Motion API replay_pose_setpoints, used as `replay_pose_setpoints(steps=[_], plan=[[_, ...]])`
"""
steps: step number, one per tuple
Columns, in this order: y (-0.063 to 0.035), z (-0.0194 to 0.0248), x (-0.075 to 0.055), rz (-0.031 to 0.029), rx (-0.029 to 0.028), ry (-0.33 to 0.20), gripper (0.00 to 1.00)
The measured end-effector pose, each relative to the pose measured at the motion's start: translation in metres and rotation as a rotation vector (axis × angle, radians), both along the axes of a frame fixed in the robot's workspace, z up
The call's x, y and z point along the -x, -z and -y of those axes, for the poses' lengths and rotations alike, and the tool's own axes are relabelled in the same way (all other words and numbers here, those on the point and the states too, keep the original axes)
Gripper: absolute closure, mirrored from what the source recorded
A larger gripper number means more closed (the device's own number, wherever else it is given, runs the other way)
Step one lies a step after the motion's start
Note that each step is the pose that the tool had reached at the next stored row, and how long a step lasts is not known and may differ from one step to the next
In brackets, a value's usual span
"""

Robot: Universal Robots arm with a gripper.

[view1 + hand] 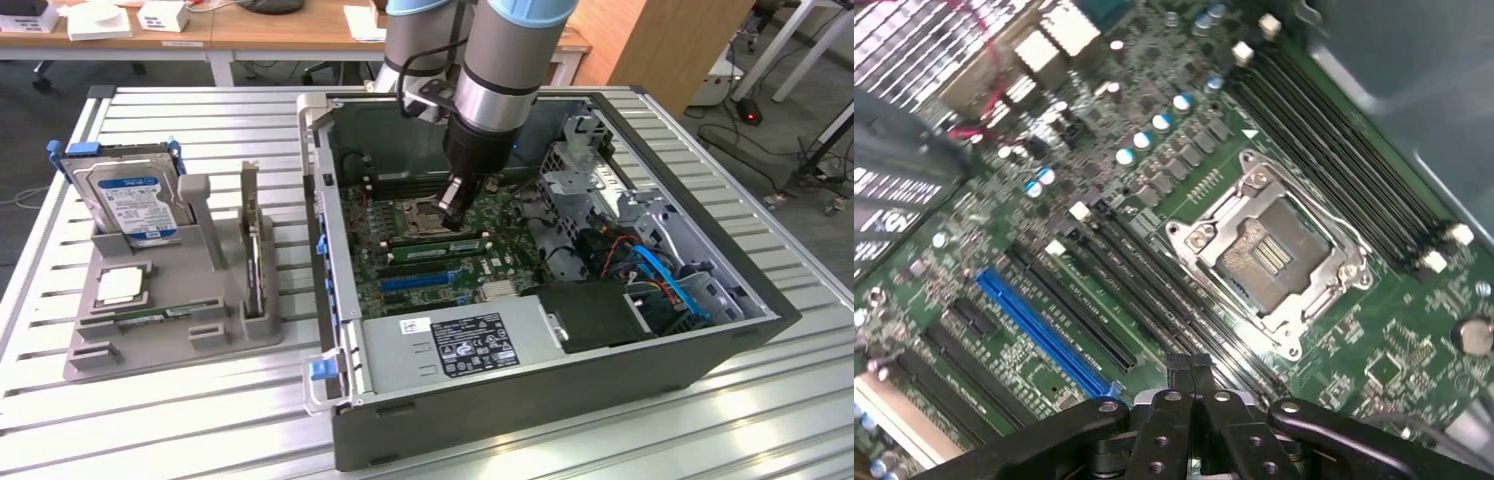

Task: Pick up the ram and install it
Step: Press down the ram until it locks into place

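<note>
One ram stick sits in its slot directly beneath the closed, empty fingers, evidently positioned to press it down beside the socket.

Arm links: two light blue-grey cylindrical tubes, smooth and glossy.
Wrist section: brushed silver metal band above a matte black cylindrical housing.
Cabling: thin black cable looped beside the silver joint.
Gripper: narrow black metal fingers, tapering downward.
Finger linkages: black bars with small round silver screw heads and pivot holes.
</note>
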State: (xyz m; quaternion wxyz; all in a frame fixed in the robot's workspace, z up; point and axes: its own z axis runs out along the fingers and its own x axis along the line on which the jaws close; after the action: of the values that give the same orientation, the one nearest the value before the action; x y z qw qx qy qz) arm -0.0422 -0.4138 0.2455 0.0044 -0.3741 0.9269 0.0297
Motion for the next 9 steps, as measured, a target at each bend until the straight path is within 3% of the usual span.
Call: replay_pose_setpoints(steps=[9], plan=[[0.0014, 0.0000, 0.0000, 0.0000, 0.0000, 0.148, 0.91]])
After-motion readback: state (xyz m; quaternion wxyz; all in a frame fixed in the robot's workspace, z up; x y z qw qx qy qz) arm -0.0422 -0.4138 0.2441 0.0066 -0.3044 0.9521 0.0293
